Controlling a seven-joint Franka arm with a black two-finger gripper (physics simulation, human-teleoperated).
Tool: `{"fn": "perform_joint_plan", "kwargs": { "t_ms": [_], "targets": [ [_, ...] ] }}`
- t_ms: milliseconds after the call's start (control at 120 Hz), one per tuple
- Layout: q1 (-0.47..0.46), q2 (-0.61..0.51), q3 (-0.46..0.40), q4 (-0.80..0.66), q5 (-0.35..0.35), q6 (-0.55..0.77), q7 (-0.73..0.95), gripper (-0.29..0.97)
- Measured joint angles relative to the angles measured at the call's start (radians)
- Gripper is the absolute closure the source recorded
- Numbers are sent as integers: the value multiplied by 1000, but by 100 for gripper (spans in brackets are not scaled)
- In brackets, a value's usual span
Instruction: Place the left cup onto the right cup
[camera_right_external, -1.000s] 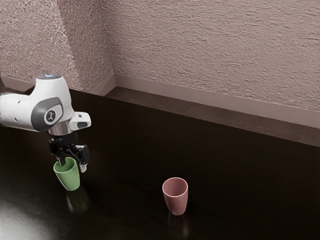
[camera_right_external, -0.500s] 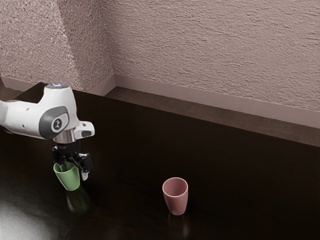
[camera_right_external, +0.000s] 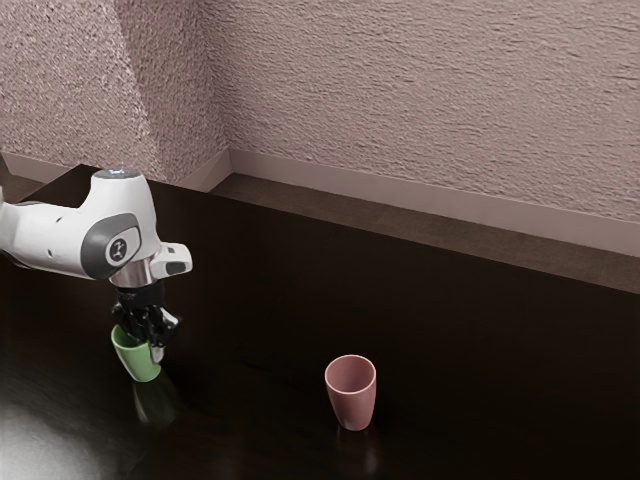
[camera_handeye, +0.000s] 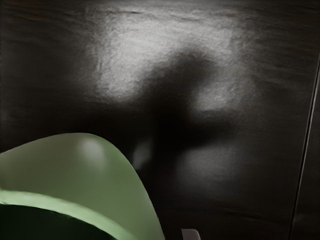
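The gripper pinches the rim of the green cup, which sits tilted right under it.

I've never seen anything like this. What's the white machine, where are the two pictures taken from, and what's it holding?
The white machine is a simulated robot arm ending in a black two-finger gripper. One picture looks on from the side; the other comes from a camera on the arm's hand. On the dark table are a green cup and, apart toward the exterior view's right, a pink cup. The gripper is pinching the green cup's rim, and that cup leans. The green curve in the hand's picture is the same cup.
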Motion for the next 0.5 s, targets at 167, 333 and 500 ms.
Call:
{"fn": "perform_joint_plan", "kwargs": {
  "t_ms": [167, 333, 500],
  "targets": [
    [8, -1, 0, 0, 2, -5, -3, 75],
    [16, 0, 1, 11, 9, -10, -6, 77],
    [17, 0, -2, 67, 18, -46, -10, 78]
  ]
}}
